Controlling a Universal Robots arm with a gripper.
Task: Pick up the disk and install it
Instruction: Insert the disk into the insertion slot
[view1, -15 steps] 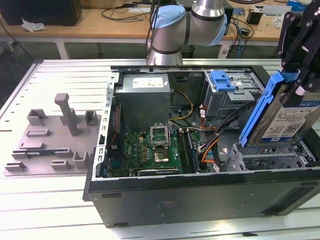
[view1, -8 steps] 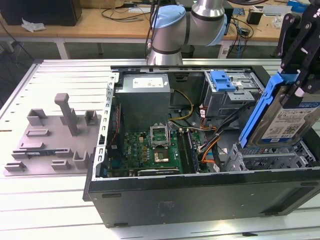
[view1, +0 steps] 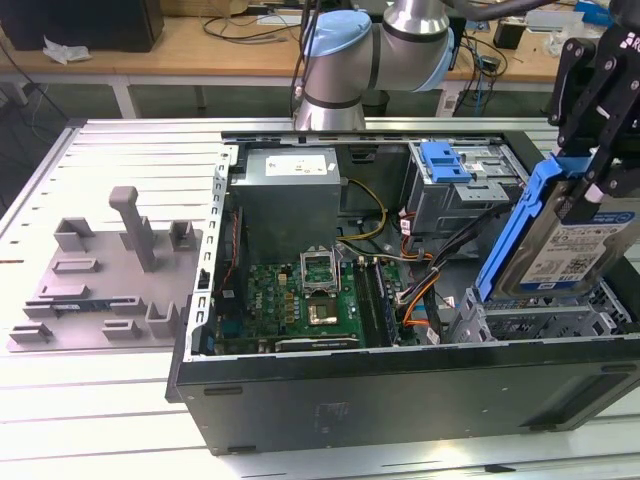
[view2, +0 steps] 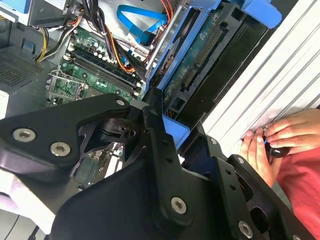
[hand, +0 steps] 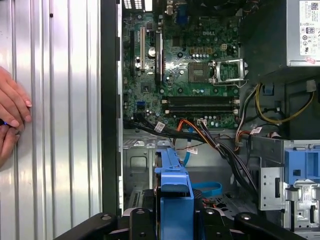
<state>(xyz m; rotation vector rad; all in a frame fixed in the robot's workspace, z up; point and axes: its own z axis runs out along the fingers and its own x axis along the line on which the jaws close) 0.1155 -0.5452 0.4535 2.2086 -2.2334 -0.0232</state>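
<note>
The disk (view1: 565, 250), silver with a white-and-blue label and a blue frame, hangs tilted on edge over the metal drive cage (view1: 530, 322) at the front right of the open computer case (view1: 400, 400) in the exterior view. My gripper (view1: 592, 188) is shut on the disk's upper end. In the first wrist view the disk's blue frame (hand: 175, 192) runs edge-on between my black fingers (hand: 137, 220), gripper (hand: 174, 222). In the second wrist view the disk's underside with its green circuit board (view2: 200, 60) reaches away from my gripper (view2: 177, 136) above the case interior.
Inside the case lie the motherboard (view1: 310, 295), a grey power supply box (view1: 285, 195), cable bundles (view1: 420, 280) and a second cage with a blue ribbed tab (view1: 445, 160). A grey fixture plate (view1: 110, 280) sits on the exterior view's left. A person's hand (hand: 12, 115) rests on the slatted table beside the case.
</note>
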